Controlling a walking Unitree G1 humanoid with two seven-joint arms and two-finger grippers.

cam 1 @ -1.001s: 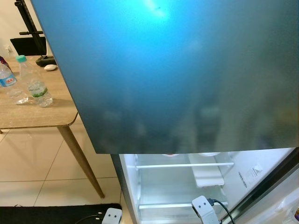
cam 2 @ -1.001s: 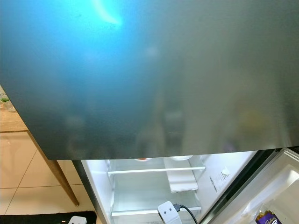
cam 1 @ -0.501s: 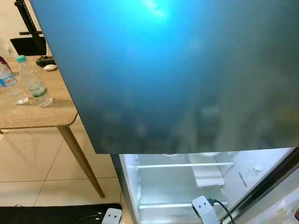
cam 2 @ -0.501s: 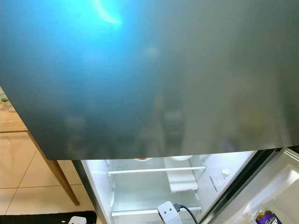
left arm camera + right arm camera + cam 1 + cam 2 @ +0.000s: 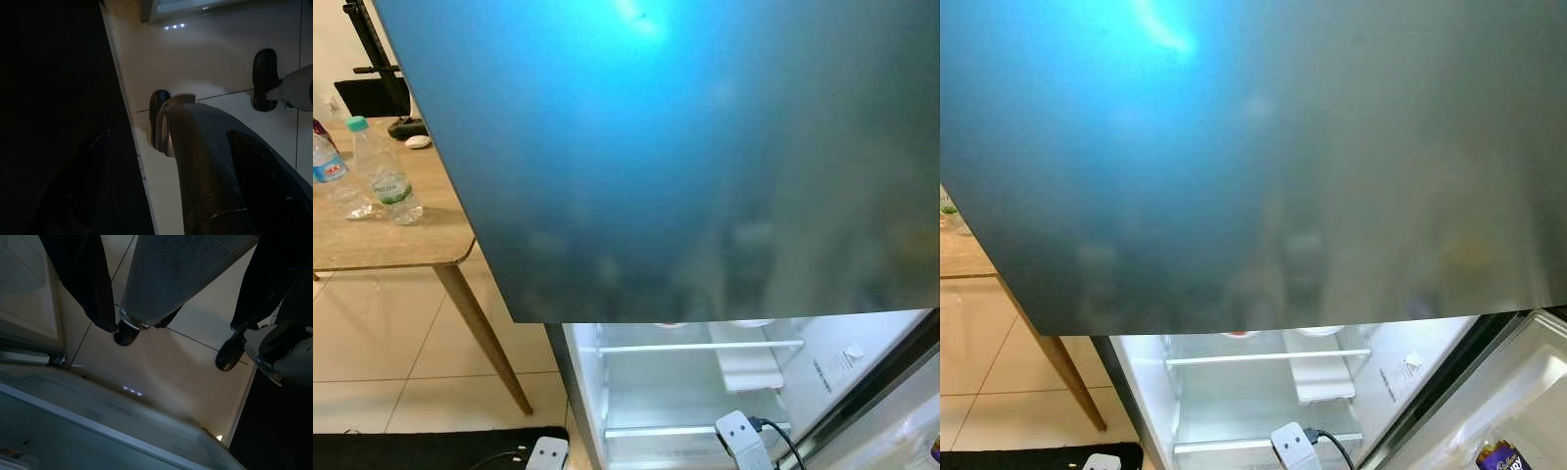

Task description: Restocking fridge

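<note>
The upper fridge door [image 5: 685, 157], dark and glossy with a blue glare, is hanging closed across most of the head views. Below it the lower compartment of the fridge [image 5: 695, 392] is standing open and lit, showing white wire-fronted shelves [image 5: 700, 347] and a small white tray [image 5: 749, 370]. A white part of the robot's right arm with a black cable is hanging in front of the opening. The open lower door [image 5: 1518, 411] is swinging out on the right, with a purple packet [image 5: 1500, 457] resting in its bin.

To the left, a wooden table [image 5: 382, 240] is carrying two clear water bottles [image 5: 384, 176], side by side near its right edge, on a tiled floor [image 5: 372, 343].

Both arms are hanging down. The left gripper [image 5: 166, 142] is pointing at the floor with its two black fingers spread apart. The right gripper [image 5: 171, 284] is likewise pointing at the floor beside the fridge, its fingers [image 5: 93, 289] apart and holding nothing.
</note>
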